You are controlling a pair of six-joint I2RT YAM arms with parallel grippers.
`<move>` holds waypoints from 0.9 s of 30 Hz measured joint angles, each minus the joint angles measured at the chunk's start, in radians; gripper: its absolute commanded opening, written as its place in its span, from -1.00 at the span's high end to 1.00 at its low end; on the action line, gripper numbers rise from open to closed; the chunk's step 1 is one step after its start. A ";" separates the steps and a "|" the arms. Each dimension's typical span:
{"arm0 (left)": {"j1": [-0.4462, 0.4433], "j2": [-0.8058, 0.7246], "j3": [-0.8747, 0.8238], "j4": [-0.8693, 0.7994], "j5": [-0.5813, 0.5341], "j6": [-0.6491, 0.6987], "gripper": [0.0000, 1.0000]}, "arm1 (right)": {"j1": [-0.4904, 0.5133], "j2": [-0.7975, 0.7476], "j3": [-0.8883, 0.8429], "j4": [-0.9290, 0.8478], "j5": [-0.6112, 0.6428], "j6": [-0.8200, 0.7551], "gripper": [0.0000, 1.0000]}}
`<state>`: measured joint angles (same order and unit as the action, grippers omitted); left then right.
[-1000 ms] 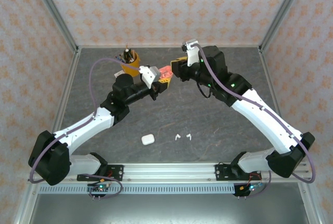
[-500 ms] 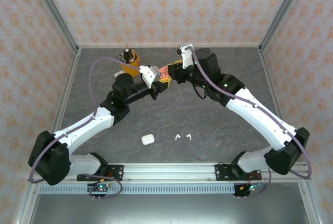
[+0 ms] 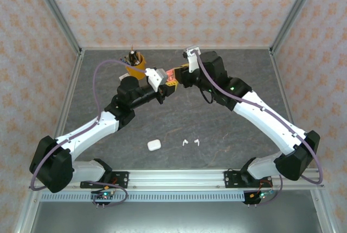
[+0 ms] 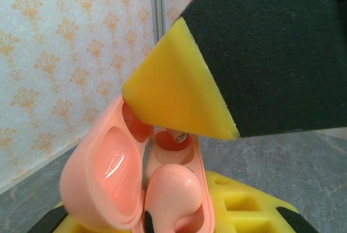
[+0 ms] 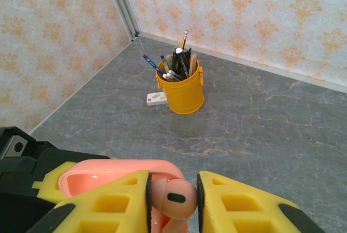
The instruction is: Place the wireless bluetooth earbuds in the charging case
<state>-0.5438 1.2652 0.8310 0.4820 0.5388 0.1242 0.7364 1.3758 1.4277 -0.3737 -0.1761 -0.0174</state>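
Observation:
My left gripper (image 3: 167,79) is shut on the open salmon-pink charging case (image 4: 103,181), held above the back of the table. One pink earbud (image 4: 176,189) lies in the case's near socket, and the far socket (image 4: 171,138) is bare. My right gripper (image 5: 172,198) is shut on a second pink earbud (image 5: 173,196), just over the case (image 5: 108,172). Its yellow finger (image 4: 173,92) hangs over the case in the left wrist view. In the top view the right gripper (image 3: 181,74) meets the case (image 3: 170,75). Two white earbuds (image 3: 185,142) (image 3: 197,142) lie near the front.
A yellow pen cup (image 3: 135,66) with pens stands at the back left, with a small white box (image 5: 157,98) beside it. A shut white case (image 3: 154,144) lies near the front, left of the white earbuds. Patterned walls enclose the grey table (image 3: 227,135).
The right arm has shifted a little left, bringing its gripper up against the pink case. The left arm and the case have stayed still.

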 measured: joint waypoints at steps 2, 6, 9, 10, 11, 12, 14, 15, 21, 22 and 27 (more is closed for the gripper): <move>0.000 0.000 0.000 0.000 0.000 0.000 1.00 | 0.008 0.000 -0.002 0.000 0.006 -0.008 0.47; 0.000 0.000 0.000 0.000 0.000 -0.001 1.00 | 0.020 0.000 -0.003 0.000 0.031 -0.023 0.47; 0.000 0.000 0.000 -0.001 0.000 -0.001 1.00 | 0.035 0.000 -0.006 0.000 0.062 -0.043 0.47; 0.000 0.000 0.000 -0.002 0.000 -0.001 1.00 | 0.041 0.000 -0.006 0.000 0.076 -0.051 0.47; 0.000 0.000 0.000 -0.002 0.000 -0.001 1.00 | 0.049 0.000 -0.006 0.001 0.093 -0.061 0.47; 0.000 0.000 0.000 -0.003 0.000 -0.002 1.00 | 0.058 0.000 -0.007 0.001 0.113 -0.072 0.47; 0.000 0.000 0.000 -0.004 0.000 -0.003 1.00 | 0.076 0.003 -0.008 0.001 0.152 -0.093 0.47; 0.000 0.000 0.000 -0.007 0.000 -0.003 1.00 | 0.086 0.006 -0.008 0.002 0.174 -0.105 0.48; 0.000 0.000 0.000 -0.023 -0.003 -0.004 1.00 | 0.120 0.020 -0.013 0.011 0.266 -0.145 0.48; 0.000 0.001 0.000 -0.023 -0.004 -0.004 1.00 | 0.122 0.021 -0.015 0.015 0.272 -0.147 0.48; 0.000 0.001 0.000 -0.023 -0.005 -0.004 1.00 | 0.127 0.021 -0.017 0.023 0.286 -0.148 0.47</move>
<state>-0.5434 1.2659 0.8310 0.4587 0.5335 0.1200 0.8635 1.3972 1.4105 -0.3504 0.1097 -0.1658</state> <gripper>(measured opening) 0.238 0.264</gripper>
